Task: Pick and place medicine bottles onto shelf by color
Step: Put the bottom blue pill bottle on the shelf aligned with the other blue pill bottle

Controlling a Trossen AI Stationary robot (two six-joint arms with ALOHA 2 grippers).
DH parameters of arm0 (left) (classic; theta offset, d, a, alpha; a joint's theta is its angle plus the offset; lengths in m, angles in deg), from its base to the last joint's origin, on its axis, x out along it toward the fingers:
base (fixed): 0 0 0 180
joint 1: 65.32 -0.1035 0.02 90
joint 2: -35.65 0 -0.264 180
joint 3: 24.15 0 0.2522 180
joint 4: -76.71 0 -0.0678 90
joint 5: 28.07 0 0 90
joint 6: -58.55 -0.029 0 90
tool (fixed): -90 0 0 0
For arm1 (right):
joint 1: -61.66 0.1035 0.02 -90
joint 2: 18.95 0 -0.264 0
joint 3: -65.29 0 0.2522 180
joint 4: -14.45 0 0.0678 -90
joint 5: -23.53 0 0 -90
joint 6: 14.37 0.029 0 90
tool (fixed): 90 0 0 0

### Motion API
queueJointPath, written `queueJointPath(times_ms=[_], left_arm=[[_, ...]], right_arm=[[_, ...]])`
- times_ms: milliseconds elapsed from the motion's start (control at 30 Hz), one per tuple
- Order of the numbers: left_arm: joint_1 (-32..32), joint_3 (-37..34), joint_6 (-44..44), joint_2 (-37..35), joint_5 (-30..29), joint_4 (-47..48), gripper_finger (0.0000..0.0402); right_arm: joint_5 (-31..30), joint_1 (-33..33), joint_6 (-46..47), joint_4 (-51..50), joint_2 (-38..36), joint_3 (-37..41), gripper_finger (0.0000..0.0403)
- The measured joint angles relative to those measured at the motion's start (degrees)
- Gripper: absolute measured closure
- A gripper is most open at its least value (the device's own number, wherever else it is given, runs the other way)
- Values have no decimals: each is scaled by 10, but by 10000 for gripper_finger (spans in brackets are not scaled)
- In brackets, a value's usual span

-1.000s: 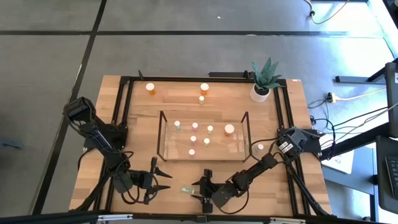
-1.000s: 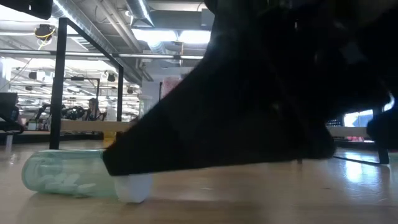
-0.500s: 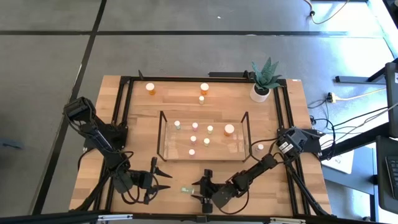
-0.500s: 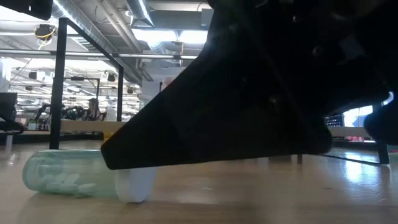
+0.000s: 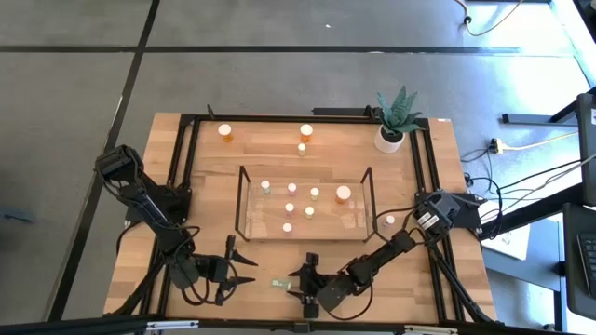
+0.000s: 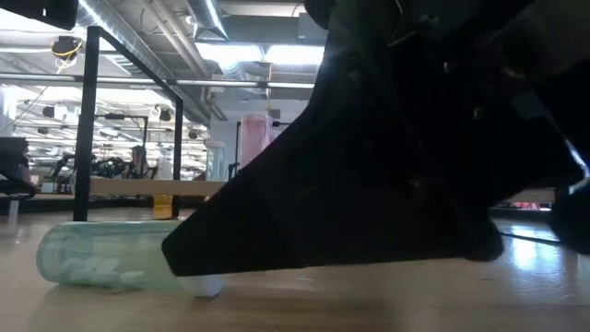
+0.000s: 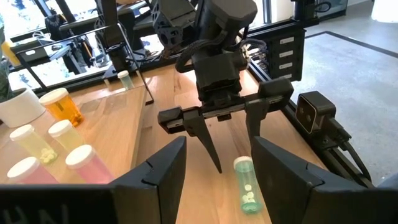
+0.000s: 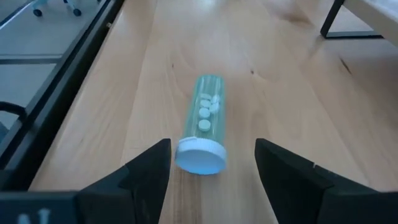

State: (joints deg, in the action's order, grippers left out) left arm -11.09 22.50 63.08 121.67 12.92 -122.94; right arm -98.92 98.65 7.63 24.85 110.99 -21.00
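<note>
Greenish bottle [image 8: 202,132] lay on its side between right gripper's [image 8: 211,171] spread, empty fingers; left gripper [image 5: 244,265] waited nearby, open, empty.

A small greenish bottle [image 5: 278,282] lies on the tabletop [image 5: 447,186] between the left claw [image 5: 244,266] and the right claw [image 5: 301,285], both open.

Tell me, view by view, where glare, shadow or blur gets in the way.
Low view: the right hand is a black backlit mass hiding the cap of the green bottle; ceiling lights glare. Right wrist view: bottle sharp, far table soft. Left wrist view: evenly lit, pink bottle clear. High view: even light, bottles tiny.
</note>
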Motion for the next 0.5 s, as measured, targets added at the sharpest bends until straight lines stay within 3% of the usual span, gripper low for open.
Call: queueJointPath(times_ms=[500], left_arm=[[-9,0,14,0,0,4,227]], right_arm=[[-20,0,-2,56,35,0,169]])
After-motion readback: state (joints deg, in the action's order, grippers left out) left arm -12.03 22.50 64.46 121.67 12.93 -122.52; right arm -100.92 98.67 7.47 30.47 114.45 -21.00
